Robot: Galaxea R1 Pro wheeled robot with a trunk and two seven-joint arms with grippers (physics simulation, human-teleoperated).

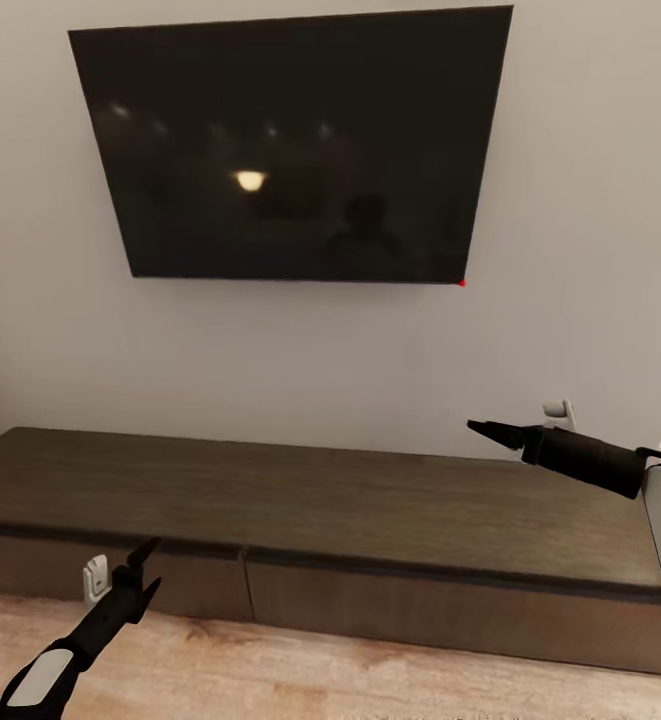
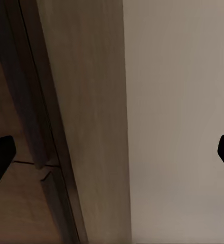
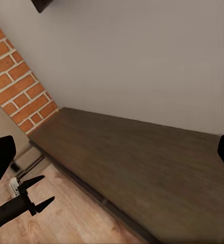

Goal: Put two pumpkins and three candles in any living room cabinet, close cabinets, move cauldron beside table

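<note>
Down at the near edge, on pale wood-plank floor, the left gripper hangs in front of the cabinet's left drawer front, its two slim black pointed fingers spread apart with nothing between them. From the right wrist view that same gripper shows the forked, released shape clearly, low over the floorboards beside the cabinet's long front edge.

Just behind it — the cabinet, a long low slab of dark-brown wood with a fine streaky grain, flat top, two handleless drawer fronts meeting at a thin vertical seam near the middle. Both fronts sit flush, closed. In the left wrist view the cabinet runs as a grained brown plank against the plain wall.

Over the right end of the top, the right gripper points leftward; its dark tapered tips are spread wide apart.

Past the cabinet's left end, a red brick surface with pale mortar lines. Farther back, smooth grey wall and a glossy black rectangular screen mounted on it, catching soft reflections.
</note>
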